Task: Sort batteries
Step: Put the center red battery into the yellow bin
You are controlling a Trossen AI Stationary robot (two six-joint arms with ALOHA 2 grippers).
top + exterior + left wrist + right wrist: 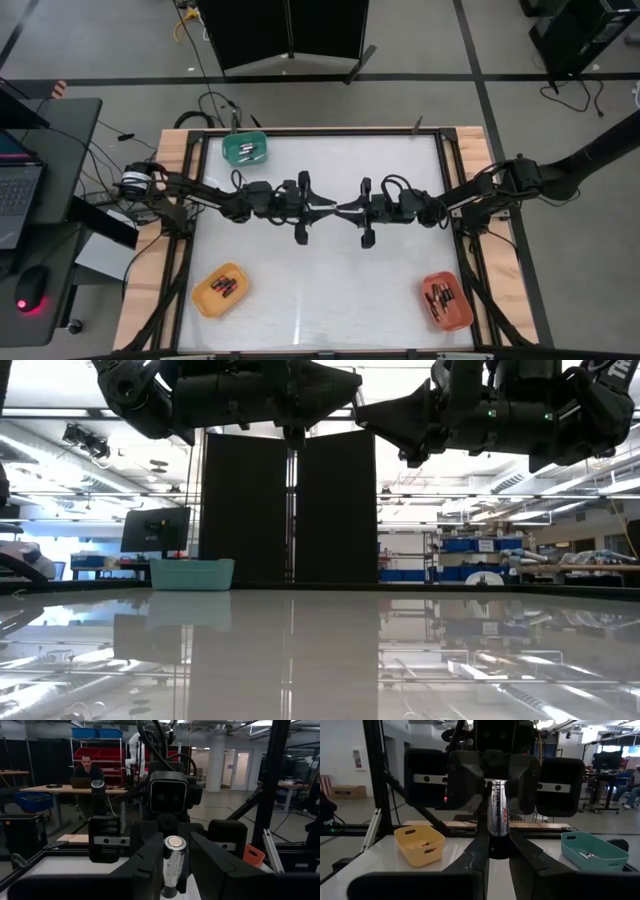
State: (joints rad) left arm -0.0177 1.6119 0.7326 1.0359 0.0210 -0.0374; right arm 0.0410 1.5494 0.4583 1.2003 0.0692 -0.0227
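Observation:
One battery (496, 817), dark with a silvery top and red lettering, stands upright in the air above the middle of the table. My right gripper (496, 854) is shut on its lower part. My left gripper (175, 851) faces it from the table's left side, open. Its two fingers stand close on either side of the battery's upper part (173, 862), and I see no touch. In the high view the two grippers meet tip to tip (336, 208). More batteries lie in the green tray (245, 150), the yellow tray (221, 290) and the orange tray (446, 300). My right gripper pinches the battery's lower part (495, 847) between its two fingers. The fingers come level from the table's right side and lie across the battery. The battery stands upright, its silvery end up, lifted well clear of the table.
The trays sit at the table's far left, near left and near right corners. The table's middle (330, 280) lies under the arms. A black screen (290, 510) stands beyond the far edge. A person (87, 767) sits at a desk in the room behind.

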